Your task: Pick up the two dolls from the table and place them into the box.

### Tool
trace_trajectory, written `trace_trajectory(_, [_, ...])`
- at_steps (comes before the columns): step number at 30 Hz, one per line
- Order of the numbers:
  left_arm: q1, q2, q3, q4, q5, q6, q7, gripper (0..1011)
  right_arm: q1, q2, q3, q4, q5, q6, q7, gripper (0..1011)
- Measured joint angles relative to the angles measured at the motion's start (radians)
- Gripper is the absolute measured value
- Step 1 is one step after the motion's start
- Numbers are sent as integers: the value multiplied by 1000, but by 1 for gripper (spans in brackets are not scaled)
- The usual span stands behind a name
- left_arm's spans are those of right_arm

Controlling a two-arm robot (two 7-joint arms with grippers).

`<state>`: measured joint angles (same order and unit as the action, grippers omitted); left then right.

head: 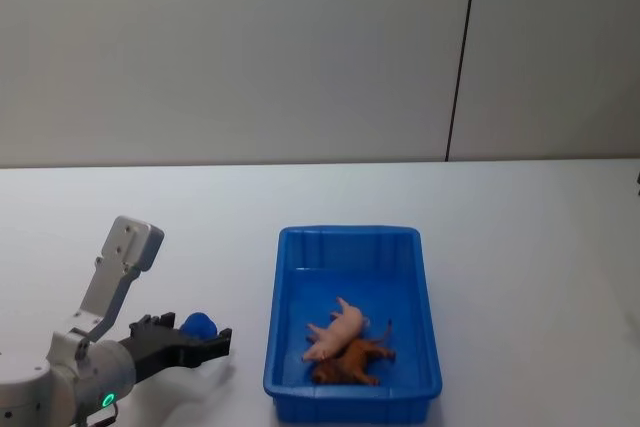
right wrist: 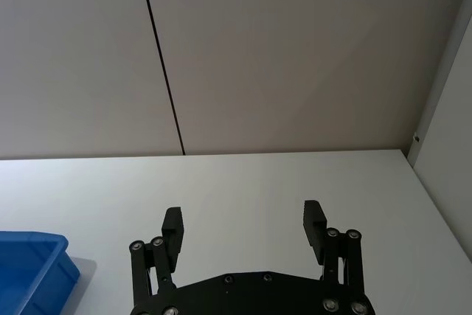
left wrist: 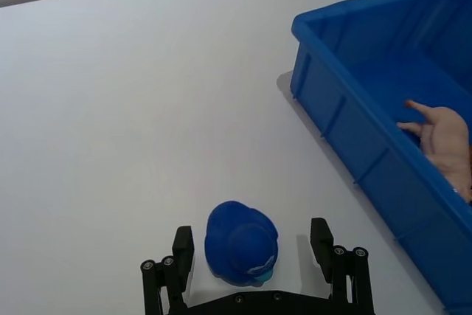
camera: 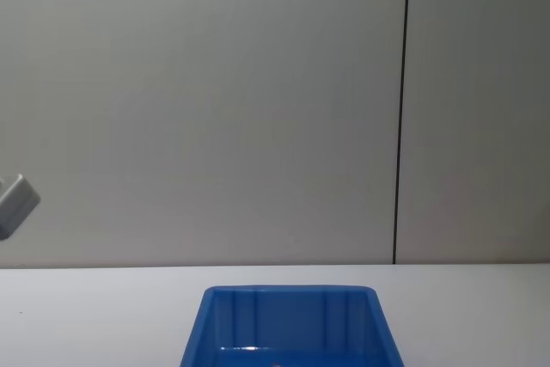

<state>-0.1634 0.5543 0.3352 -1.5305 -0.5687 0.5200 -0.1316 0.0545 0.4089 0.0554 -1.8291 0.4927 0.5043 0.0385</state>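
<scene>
A dark blue doll [head: 197,325] lies on the white table [head: 520,247], left of the blue box [head: 346,233]. My left gripper [head: 195,333] is open around it, one finger on each side, with a gap to each. The left wrist view shows this blue doll [left wrist: 241,243] between the black fingers [left wrist: 320,232], with the box [left wrist: 369,3] off to one side. A pale pink doll [head: 340,331] and a brown doll [head: 350,361] lie inside the box at its near end. My right gripper [right wrist: 243,215] is open and empty above the table.
Bare white tabletop surrounds the box on all sides. A plain grey wall with a dark vertical seam [head: 462,57] stands behind the table. The chest view shows the box's far wall [camera: 290,295].
</scene>
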Motion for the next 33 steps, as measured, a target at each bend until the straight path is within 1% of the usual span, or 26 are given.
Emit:
trace_trajectory(8, [-15, -9, 0, 34, 17, 8, -1, 1004, 0, 0, 0, 0, 0, 0, -1, 1001])
trace_trajectory(10, [-17, -10, 0, 38, 19, 10, -1, 991, 0, 0, 1, 0, 0, 0, -1, 1001])
trace_trajectory(11, [-18, -11, 0, 39, 20, 10, -1, 956, 0, 0, 0, 0, 0, 0, -1, 1001])
trace_trajectory(14, [-22, -13, 0, 47, 24, 12, -2, 913, 0, 0, 1, 0, 0, 0, -1, 1001])
trace_trajectory(17, [-24, -14, 1, 52, 26, 13, -3, 813, 0, 0, 1, 0, 0, 0, -1, 1001])
trace_trajectory(18, [-24, -14, 1, 53, 27, 13, -3, 813, 0, 0, 1, 0, 0, 0, -1, 1001])
trace_trajectory(19, [-25, -15, 1, 53, 27, 14, -3, 760, 0, 0, 1, 0, 0, 0, -1, 1001])
trace_trajectory(22, [-26, -16, 1, 57, 29, 14, -3, 685, 0, 0, 1, 0, 0, 0, -1, 1001])
trace_trajectory(24, [-27, -16, 1, 58, 30, 15, -4, 607, 0, 0, 1, 0, 0, 0, -1, 1001])
trace_trajectory(27, [-28, -16, 1, 59, 31, 15, -5, 565, 0, 0, 1, 0, 0, 0, 0, 1001])
trace_trajectory(33, [-27, -16, 1, 56, 34, 2, -4, 522, 0, 0, 1, 0, 0, 0, 0, 1001])
